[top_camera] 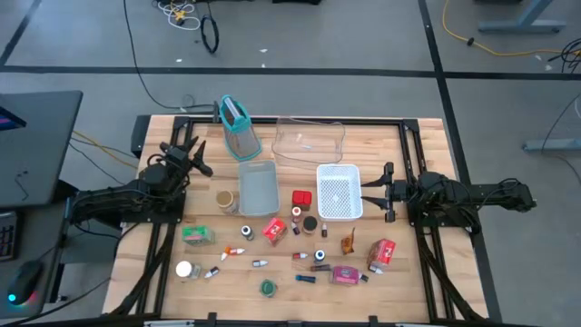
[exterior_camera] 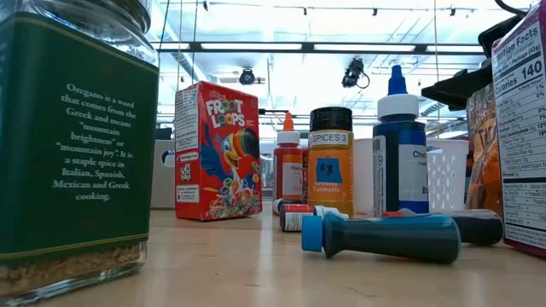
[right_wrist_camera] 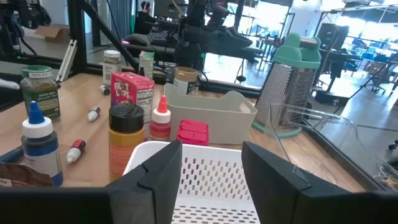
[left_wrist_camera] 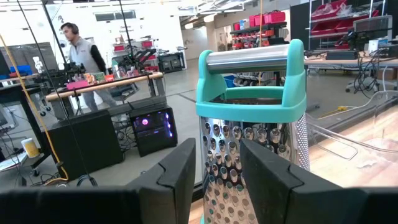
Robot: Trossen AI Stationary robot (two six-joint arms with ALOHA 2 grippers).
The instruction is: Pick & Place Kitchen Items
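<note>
Sorting not yet begun: kitchen items (top_camera: 300, 238) scattered over near half of table (top_camera: 408, 282), none held. Left end effector (left_wrist_camera: 214, 177) parted and empty before grater (top_camera: 236, 126); right end effector (right_wrist_camera: 208, 168) parted, empty, beside white basket (top_camera: 339, 193). Next: reach down, pick one item.

This is looking like a robotics lab or workshop rather than a kitchen. The wooden surface (top_camera: 418, 272) is sitting inside a black metal frame (top_camera: 300, 119) on a grey concrete floor (top_camera: 363, 36), with loose cables (top_camera: 186, 13) trailing across it. Beyond the surface, shelves are carrying red storage bins (left_wrist_camera: 261, 17), a computer tower (left_wrist_camera: 154, 127) is glowing purple, and a person wearing headphones (left_wrist_camera: 84, 56) is walking past a workbench (left_wrist_camera: 106, 84). Ceiling track lights (exterior_camera: 341, 11) are running overhead.
</note>
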